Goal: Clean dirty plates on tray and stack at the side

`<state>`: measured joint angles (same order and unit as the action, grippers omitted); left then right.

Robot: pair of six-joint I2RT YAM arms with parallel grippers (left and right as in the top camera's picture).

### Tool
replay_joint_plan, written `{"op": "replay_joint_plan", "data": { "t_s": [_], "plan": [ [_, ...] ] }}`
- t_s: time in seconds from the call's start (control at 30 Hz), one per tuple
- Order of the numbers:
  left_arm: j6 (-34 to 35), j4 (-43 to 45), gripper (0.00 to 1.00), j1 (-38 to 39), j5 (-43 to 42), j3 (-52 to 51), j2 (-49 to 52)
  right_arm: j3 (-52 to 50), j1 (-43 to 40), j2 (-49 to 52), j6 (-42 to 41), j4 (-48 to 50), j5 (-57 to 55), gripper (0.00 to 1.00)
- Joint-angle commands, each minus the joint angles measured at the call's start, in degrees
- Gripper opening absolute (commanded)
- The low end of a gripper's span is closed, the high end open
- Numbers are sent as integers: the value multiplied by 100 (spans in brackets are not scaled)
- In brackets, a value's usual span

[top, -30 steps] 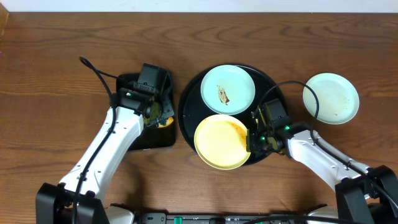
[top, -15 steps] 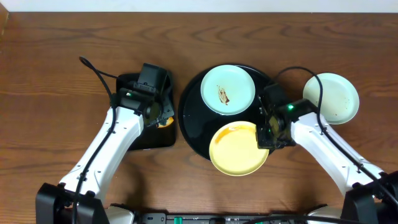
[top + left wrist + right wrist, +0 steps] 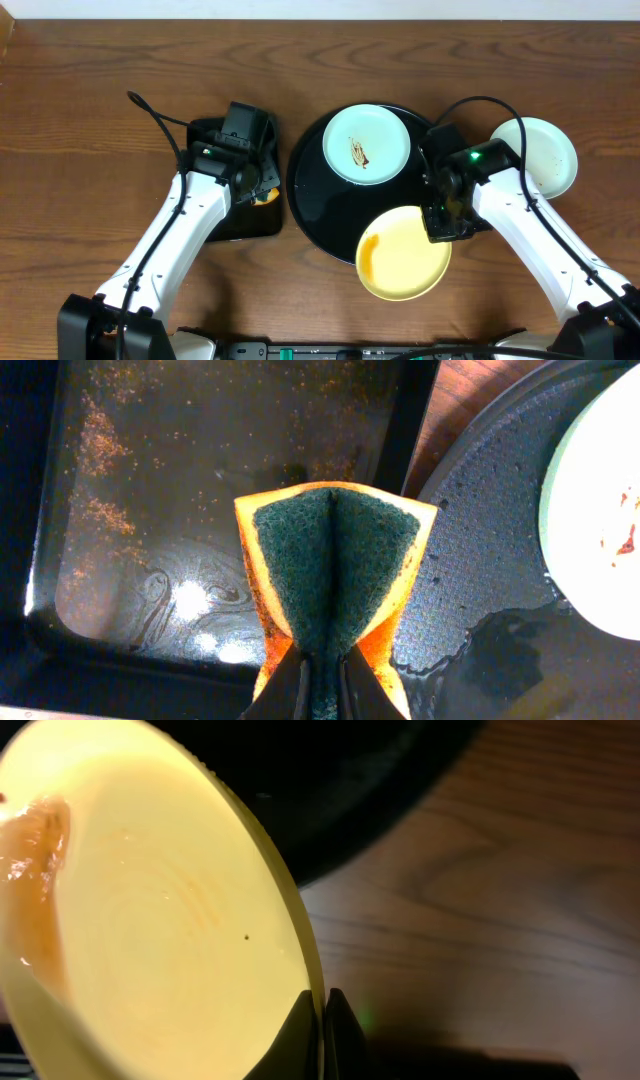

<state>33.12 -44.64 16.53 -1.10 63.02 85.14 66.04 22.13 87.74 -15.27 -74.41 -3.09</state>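
Note:
My right gripper [image 3: 443,228] [image 3: 322,1005] is shut on the rim of the pale yellow plate [image 3: 403,254] [image 3: 150,920], which has an orange smear on its left side and hangs over the round black tray's [image 3: 318,205] front right edge. A pale blue-green plate [image 3: 365,143] with a brown smear lies on the tray's far side; its edge shows in the left wrist view [image 3: 595,510]. Another pale blue-green plate [image 3: 545,155] lies on the table to the right. My left gripper [image 3: 252,183] [image 3: 320,675] is shut on an orange and green sponge [image 3: 335,575].
A smaller rectangular black tray [image 3: 245,215] [image 3: 200,490], wet and speckled with crumbs, lies left of the round tray under my left gripper. The round tray's rim [image 3: 470,560] is wet. Bare wooden table [image 3: 520,870] surrounds both.
My right gripper has carried the yellow plate to the right and toward the front, off the tray's middle. The left arm has not moved.

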Motion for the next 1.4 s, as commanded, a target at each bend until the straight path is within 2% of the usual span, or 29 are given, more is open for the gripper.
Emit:
{"op": "replay_joint_plan", "data": {
  "t_s": [0.0, 0.23, 0.4, 0.57, 1.37],
  "plan": [
    [-52, -13, 8, -24, 70, -15, -61, 140, -114, 22, -186, -52, -680, 1],
    [-50, -11, 8, -24, 31, -15, -61, 157, -133, 24, 208, -245, -114, 1],
    [-50, -11, 7, -24, 31, -15, -61, 157, -160, 24, 136, -446, -166, 1],
    [-50, -11, 8, -24, 31, -15, -61, 164, -286, 24, -229, -262, -778, 1],
    [-52, -9, 8, -24, 31, -15, -61, 258, -940, 24, -205, -577, -649, 1]
  ]
}}
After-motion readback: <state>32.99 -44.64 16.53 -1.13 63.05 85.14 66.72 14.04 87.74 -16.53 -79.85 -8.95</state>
